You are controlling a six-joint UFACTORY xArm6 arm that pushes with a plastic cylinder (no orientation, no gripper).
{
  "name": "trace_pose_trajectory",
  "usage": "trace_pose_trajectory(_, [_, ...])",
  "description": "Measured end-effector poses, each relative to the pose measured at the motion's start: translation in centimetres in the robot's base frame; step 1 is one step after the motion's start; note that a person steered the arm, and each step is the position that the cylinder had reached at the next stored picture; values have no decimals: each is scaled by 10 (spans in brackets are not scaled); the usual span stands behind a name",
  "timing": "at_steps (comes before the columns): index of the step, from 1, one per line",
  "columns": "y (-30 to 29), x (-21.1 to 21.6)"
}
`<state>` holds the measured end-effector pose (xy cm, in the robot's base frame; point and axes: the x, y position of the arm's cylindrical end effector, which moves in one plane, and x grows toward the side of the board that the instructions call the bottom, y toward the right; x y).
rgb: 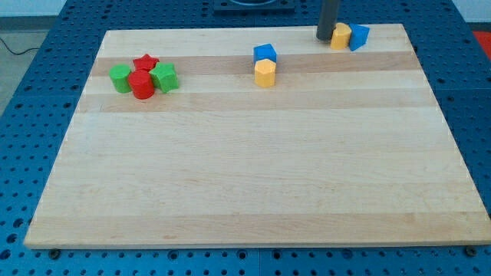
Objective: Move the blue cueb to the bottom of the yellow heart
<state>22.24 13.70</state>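
A blue cube (pixel 265 53) sits near the board's top middle, touching a yellow block (pixel 265 73) just below it; that block is a hexagonal prism. A second yellow block (pixel 341 35) sits at the top right edge, touching a second blue block (pixel 358 36) on its right. My tip (pixel 324 38) rests on the board just left of that top-right yellow block, close to or touching it, and well to the right of the blue cube.
At the upper left is a tight cluster: a red star (pixel 145 62), a red cylinder (pixel 141 84), a green block (pixel 120 77) and another green block (pixel 164 77). The wooden board (pixel 253 176) lies on a blue perforated table.
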Motion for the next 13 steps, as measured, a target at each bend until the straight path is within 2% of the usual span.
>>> trace_pose_trajectory(1, [-39,3])
trace_pose_trajectory(2, [-109,3])
trace_pose_trajectory(3, [-174,27])
trace_pose_trajectory(4, [-186,63])
trace_pose_trajectory(5, [-146,87])
trace_pose_trajectory(6, [-79,102])
trace_pose_trajectory(7, [-19,102])
trace_pose_trajectory(8, [-32,109])
trace_pose_trajectory(10, [-152,121])
trace_pose_trajectory(12, [-154,79])
trace_pose_trajectory(13, [-102,78])
